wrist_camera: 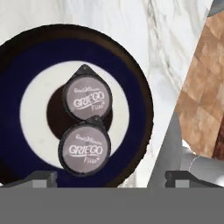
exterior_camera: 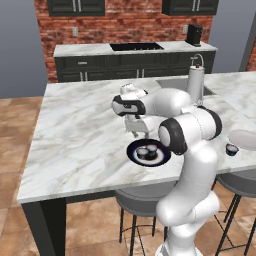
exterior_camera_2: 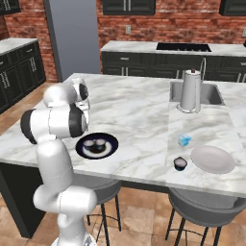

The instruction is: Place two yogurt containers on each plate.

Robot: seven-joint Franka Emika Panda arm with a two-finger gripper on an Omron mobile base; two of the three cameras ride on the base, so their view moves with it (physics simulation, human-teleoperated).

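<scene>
Nearest the front edge of the white marble tabletop [exterior_camera_2: 139,115] sits the dark navy round plate with a white ring and brown centre [exterior_camera_2: 109,139], and on it rest two dark round yogurt cups with pale grey foil lids [wrist_camera: 86,97] printed "GRIEGO", side by side and touching each other over the plate's middle. The white arm's hand [wrist_camera: 109,177] hangs just above that plate, its two dark fingertips [wrist_camera: 41,178] spread wide apart, one to either side of the cups, with nothing between them; it holds nothing.

Along the same front edge, well off to the robot's right, a third dark round yogurt cup with a pale top [exterior_camera_2: 180,164] stands on the bare marble just beside the plain whitish grey round plate [exterior_camera_2: 213,159], apart from its rim. A little further back, the small light blue boxy yogurt cup [exterior_camera_2: 184,140] also stands on the marble, near that grey plate but not on it.

Further across the tabletop a tall white paper towel roll on a holder with a knob on top [exterior_camera_2: 190,90] stands upright at the edge of the sunken sink [exterior_camera_2: 215,95]. Beyond that runs a row of dark cabinets [exterior_camera_2: 144,71] under a pale worktop, against a red brick wall [exterior_camera_2: 144,26].
</scene>
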